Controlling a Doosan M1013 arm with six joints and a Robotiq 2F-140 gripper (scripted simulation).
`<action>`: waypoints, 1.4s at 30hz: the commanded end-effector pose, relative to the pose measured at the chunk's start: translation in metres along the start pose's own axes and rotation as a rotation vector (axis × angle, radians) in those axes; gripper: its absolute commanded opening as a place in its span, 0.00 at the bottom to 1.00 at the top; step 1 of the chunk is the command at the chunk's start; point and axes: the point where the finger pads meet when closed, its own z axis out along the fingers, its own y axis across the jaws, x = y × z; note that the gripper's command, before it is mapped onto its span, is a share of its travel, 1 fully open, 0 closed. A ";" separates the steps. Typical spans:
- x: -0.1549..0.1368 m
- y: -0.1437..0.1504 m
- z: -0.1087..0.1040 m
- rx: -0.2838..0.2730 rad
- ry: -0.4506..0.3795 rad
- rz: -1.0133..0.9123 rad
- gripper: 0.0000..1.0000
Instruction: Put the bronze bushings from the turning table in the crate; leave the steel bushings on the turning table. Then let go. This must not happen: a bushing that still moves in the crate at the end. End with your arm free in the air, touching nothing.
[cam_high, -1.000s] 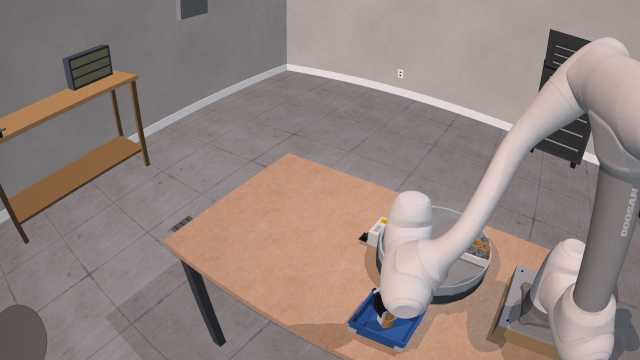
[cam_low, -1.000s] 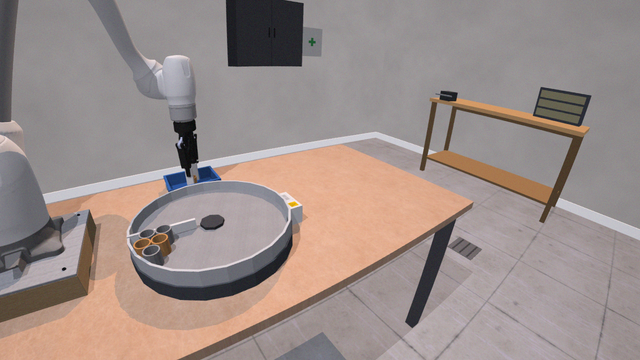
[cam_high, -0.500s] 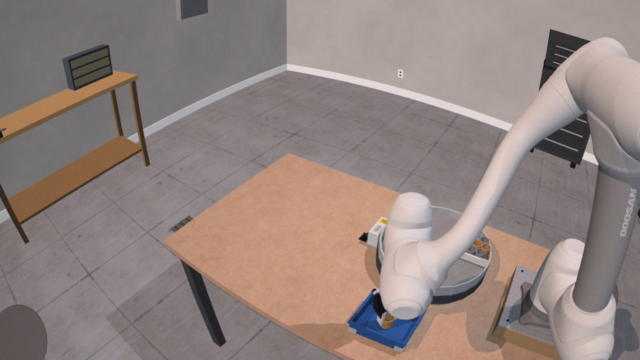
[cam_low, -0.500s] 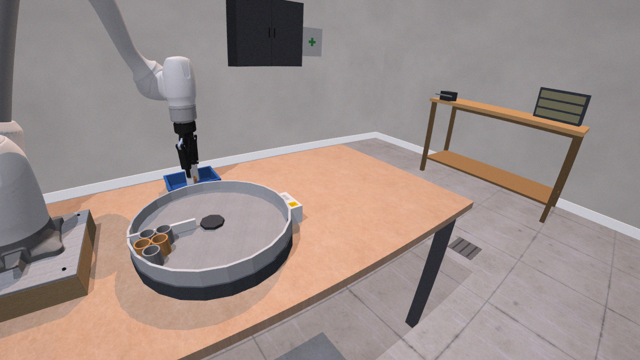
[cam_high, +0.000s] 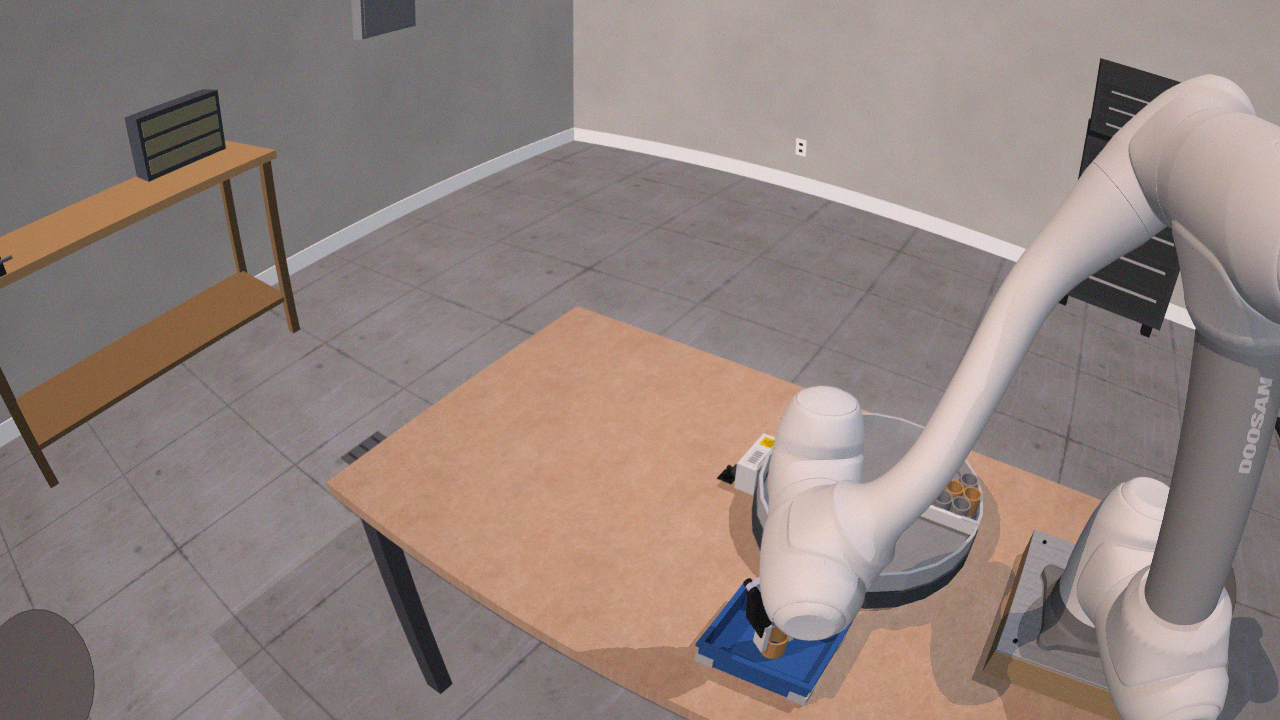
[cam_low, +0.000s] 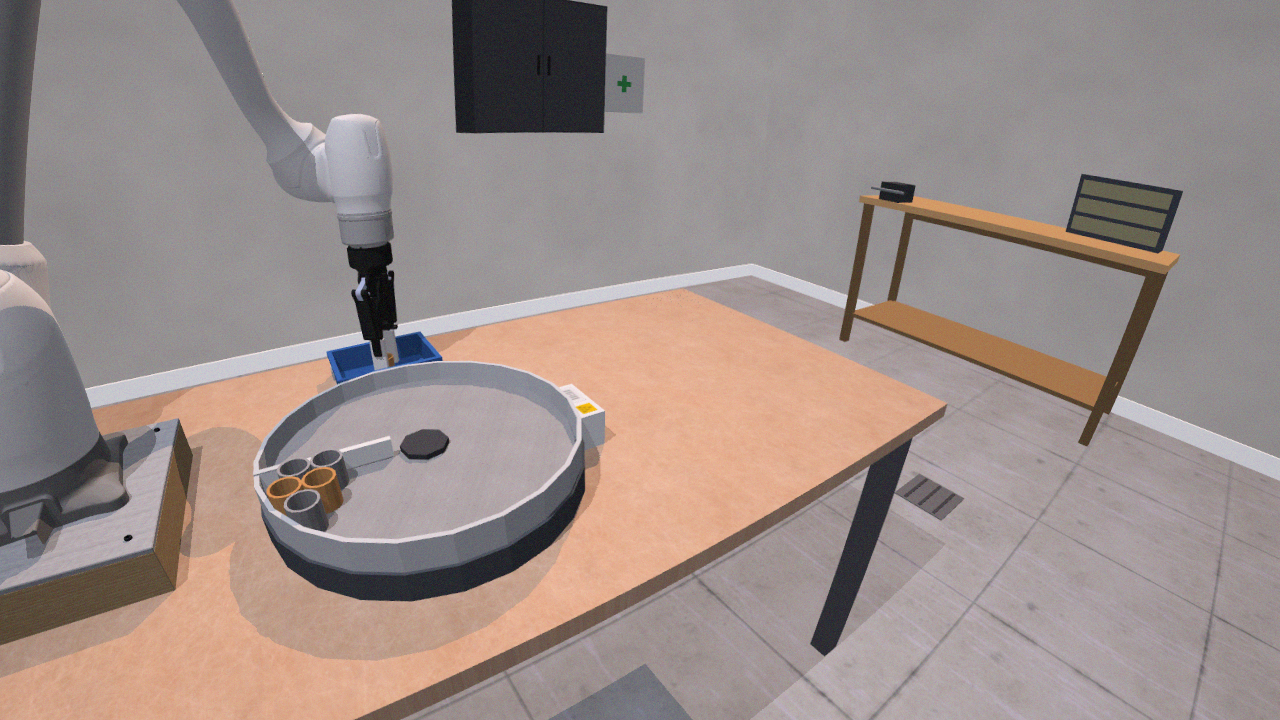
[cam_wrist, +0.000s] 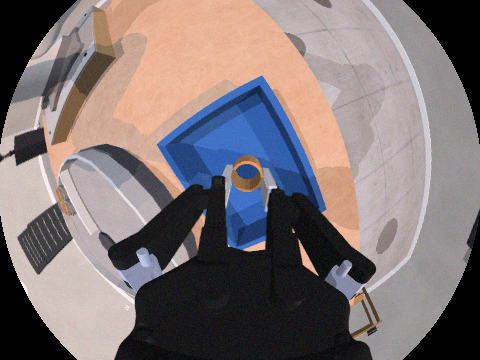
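Tan tabletop (cam_high: 572, 465) (cam_low: 716, 385) (cam_wrist: 175, 60) under a claw (cam_high: 767, 631) (cam_low: 384, 356) (cam_wrist: 246, 176) gripping one smooth, ring-shaped bronze bushing (cam_high: 775, 640) (cam_low: 390, 360) (cam_wrist: 247, 186)

In the top view, the arm (cam_high: 1011, 295) hides part of the turning table (cam_high: 929, 563) and most of the pincer (cam_high: 758, 613). The wrist view shows the bushings (cam_wrist: 63, 201) on it too small to count.
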 end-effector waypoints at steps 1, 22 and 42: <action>0.000 0.000 0.000 0.000 0.000 0.000 0.00; 0.000 0.000 0.000 0.000 0.000 0.000 0.00; 0.000 0.000 0.000 0.000 0.000 0.000 0.28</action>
